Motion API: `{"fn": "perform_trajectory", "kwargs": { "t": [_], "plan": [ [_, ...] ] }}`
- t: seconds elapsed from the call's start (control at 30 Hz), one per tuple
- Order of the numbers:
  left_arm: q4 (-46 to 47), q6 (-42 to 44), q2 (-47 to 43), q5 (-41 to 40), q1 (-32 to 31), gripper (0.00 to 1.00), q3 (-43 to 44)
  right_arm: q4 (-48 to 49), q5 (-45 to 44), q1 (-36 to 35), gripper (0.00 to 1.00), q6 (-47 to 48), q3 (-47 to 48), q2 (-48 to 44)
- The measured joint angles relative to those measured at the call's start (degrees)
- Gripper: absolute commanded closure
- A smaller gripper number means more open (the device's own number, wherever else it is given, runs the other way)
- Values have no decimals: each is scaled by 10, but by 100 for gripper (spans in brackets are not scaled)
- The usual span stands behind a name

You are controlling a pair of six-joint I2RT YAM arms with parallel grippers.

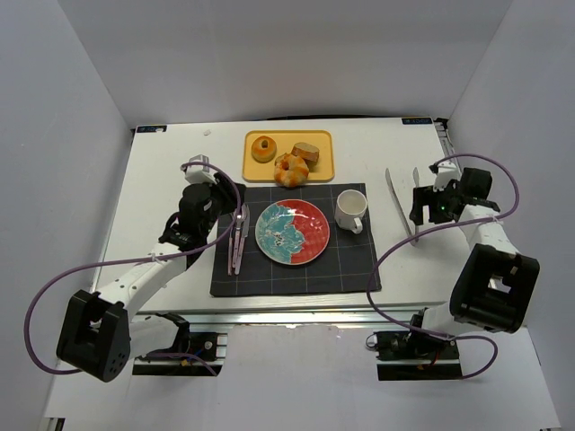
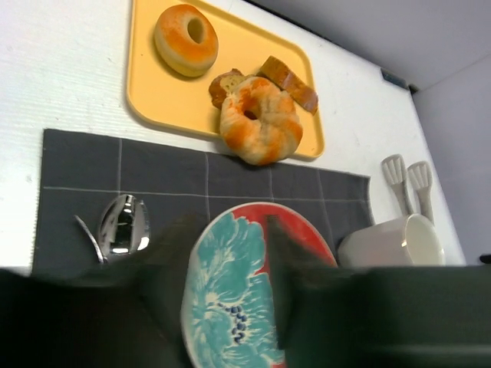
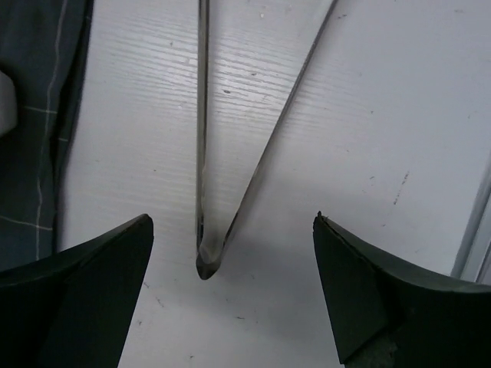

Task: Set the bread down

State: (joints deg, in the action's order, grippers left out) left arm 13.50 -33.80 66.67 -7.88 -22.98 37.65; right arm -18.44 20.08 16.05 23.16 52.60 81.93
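Two pincers: left [image 1: 235,215] clenched empty beside plate [image 1: 292,233], right [image 3: 230,253] spread over tongs [image 3: 205,153], bread [image 1: 291,169] on tray [image 1: 319,171].

One yellow tray [image 1: 254,167], two bread slices [image 1: 307,152], one knotted roll [image 1: 290,170], one orange bun [image 1: 263,148], one plate [image 1: 310,244], one cup [image 1: 350,210], one tongs [image 1: 402,205]

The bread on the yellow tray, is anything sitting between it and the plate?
Nothing visible. The bread sits at the tray's near edge, and only bare dark placemat lies between it and the plate. The cup stands off to the side.
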Motion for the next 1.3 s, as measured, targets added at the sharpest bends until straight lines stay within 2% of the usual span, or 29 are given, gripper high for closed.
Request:
{"fn": "perform_trajectory", "kwargs": {
  "t": [0.07,0.2,0.43,0.53,0.77,0.83,0.93,1.13,1.3],
  "plan": [
    [2,-7,0,-1,0,34,-1,-1,-21,-2,11,-1,0,5],
    [2,-8,0,-2,0,33,-1,6,-46,-9,11,-2,6,39],
    [-2,-7,0,-5,0,33,-3,21,-79,-47,11,-45,38,158],
    [-2,-8,-4,-7,0,33,-11,40,-111,-68,15,-73,72,194],
    [-3,-8,-12,-16,0,33,-18,70,-157,-89,49,-109,103,232],
    [-3,-7,-14,-19,0,33,-18,73,-164,-90,55,-114,106,235],
    [-3,-7,-16,-21,0,33,-18,77,-171,-92,72,-111,106,234],
    [-3,-7,-16,-22,0,33,-18,63,-146,-94,76,-75,102,216],
    [-3,-7,-16,-22,0,33,-18,6,-71,-111,55,-22,152,169]
  ]
}}
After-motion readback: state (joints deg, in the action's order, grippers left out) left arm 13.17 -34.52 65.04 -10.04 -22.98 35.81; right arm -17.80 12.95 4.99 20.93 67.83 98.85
